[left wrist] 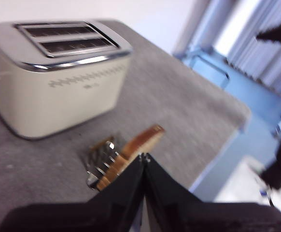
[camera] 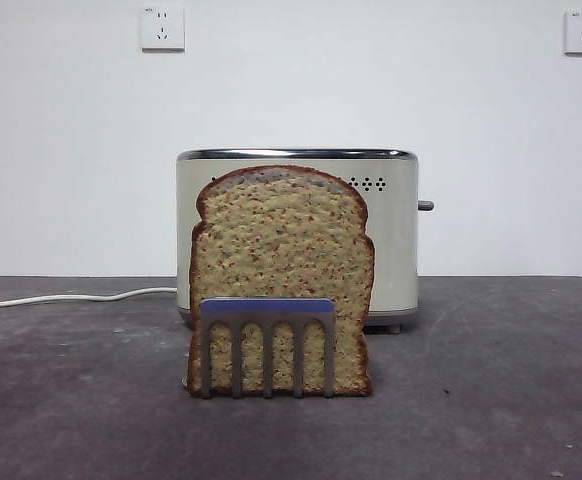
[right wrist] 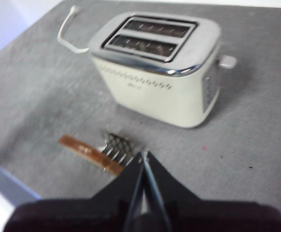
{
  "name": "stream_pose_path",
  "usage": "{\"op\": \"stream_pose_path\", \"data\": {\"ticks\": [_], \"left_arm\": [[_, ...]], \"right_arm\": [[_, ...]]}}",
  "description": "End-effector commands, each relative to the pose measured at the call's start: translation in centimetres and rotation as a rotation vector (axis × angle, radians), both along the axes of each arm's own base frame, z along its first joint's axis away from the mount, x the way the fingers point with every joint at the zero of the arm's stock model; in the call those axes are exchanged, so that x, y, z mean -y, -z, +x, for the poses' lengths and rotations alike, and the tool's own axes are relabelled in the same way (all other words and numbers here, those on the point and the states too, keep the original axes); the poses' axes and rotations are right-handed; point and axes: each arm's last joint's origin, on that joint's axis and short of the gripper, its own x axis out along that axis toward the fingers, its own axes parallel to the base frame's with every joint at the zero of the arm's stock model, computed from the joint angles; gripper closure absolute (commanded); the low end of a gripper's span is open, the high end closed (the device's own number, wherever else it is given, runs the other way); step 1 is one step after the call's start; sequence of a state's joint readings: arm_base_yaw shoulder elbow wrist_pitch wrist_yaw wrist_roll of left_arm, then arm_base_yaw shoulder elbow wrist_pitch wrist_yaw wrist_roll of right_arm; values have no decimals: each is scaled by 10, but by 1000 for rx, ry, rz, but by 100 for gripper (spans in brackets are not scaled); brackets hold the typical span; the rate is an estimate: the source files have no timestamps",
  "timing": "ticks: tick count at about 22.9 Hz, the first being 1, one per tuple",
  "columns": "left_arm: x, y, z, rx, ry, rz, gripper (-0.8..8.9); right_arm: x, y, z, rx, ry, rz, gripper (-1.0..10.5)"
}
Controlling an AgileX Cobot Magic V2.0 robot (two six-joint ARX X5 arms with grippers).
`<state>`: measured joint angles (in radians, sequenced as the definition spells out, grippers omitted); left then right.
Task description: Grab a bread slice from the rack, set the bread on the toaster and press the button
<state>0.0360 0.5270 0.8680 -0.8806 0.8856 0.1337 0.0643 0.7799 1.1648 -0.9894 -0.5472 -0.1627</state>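
Observation:
The slice of bread [camera: 281,270] stands upright in the small steel rack [camera: 267,345] with its blue-purple top bar, in front of the cream toaster [camera: 396,230]. The grey button [camera: 426,205] sticks out of the toaster's right end. From above, the bread [right wrist: 85,149] shows edge-on in the rack [right wrist: 117,146], with the toaster [right wrist: 155,87] and its button [right wrist: 227,61] beyond. My right gripper [right wrist: 144,155] hovers shut above the rack. The left wrist view has the bread [left wrist: 138,144], rack [left wrist: 101,159] and toaster [left wrist: 58,96] below my shut left gripper [left wrist: 143,156]. Neither gripper holds anything.
A white cord [camera: 71,297] runs from the toaster toward the left across the dark grey table [camera: 491,400]. Two wall sockets [camera: 162,28] sit high on the white wall. The table's edge [left wrist: 217,154] drops off to the floor in the left wrist view.

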Motion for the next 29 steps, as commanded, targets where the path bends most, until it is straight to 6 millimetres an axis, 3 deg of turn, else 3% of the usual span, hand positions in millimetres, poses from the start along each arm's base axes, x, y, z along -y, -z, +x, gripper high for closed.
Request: {"op": "stream_pose_path", "data": {"ticks": [1, 8, 9, 11, 12, 17, 22, 26, 29], "left_arm": [[3, -9, -2, 75, 93, 102, 821], [9, -17, -3, 84, 157, 174, 807], [10, -17, -2, 87, 167, 173, 732], [12, -17, 1, 92, 168, 190, 374], [13, -17, 4, 90, 167, 202, 304], [31, -30, 26, 78, 234, 273, 305], [72, -46, 59, 110, 372, 425, 306], [117, -40, 82, 138, 511, 558, 306], [150, -21, 97, 157, 574, 681, 306]], "right_arm": [[-2, 0, 0, 15, -44, -38, 959], [-2, 1, -1, 0, -46, -40, 959], [-2, 2, -1, -1, -46, -39, 959], [-2, 2, -1, -1, -46, -39, 959], [-2, 2, -1, -1, -46, -39, 959], [-2, 2, -1, -1, -46, -39, 959], [-2, 2, -1, 0, -48, -42, 959], [-2, 2, -1, -2, -50, -44, 959], [-2, 3, 1, -11, -51, -44, 959]]}}
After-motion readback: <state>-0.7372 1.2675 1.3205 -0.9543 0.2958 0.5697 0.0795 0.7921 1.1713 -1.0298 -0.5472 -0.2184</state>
